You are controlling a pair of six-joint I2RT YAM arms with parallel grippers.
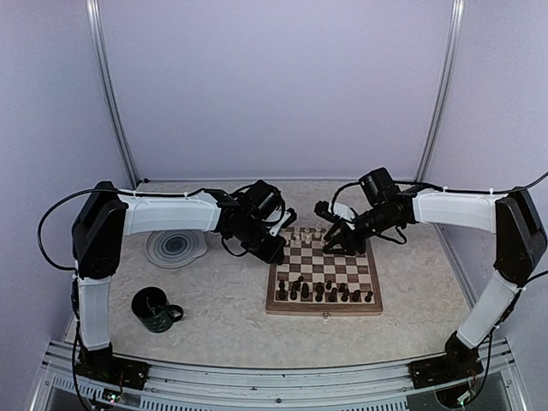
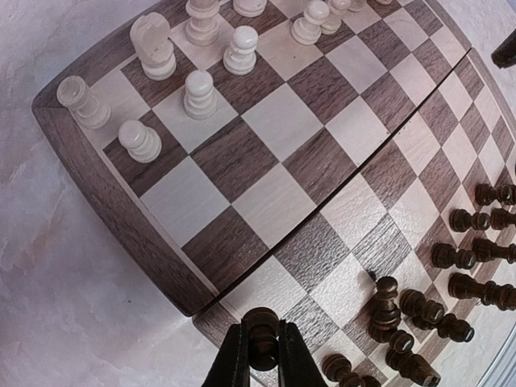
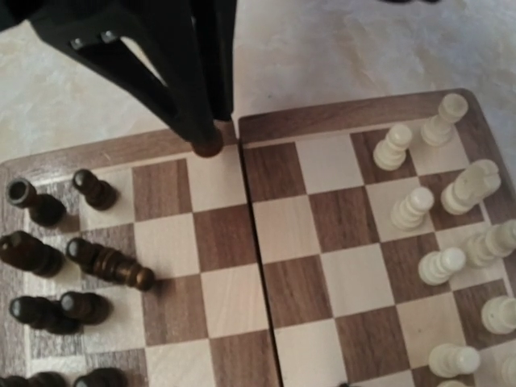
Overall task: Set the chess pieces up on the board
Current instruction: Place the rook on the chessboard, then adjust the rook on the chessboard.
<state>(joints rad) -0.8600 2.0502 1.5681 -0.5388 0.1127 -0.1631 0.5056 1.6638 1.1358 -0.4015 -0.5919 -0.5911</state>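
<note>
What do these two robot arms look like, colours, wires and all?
Both the left arm and the right arm have white shells between black joints, with thin black cables looping alongside. Each ends in slim black two-finger pincers: the left gripper and the right gripper.

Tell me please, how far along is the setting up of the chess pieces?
Done: the pale pieces stand in two rows along the board's far edge, and most dark pieces stand along its near edge. In hand: the left gripper is shut on a held dark piece at the board's side rim. Left: setting that piece on its square, and righting what looks like a fallen piece.
</note>
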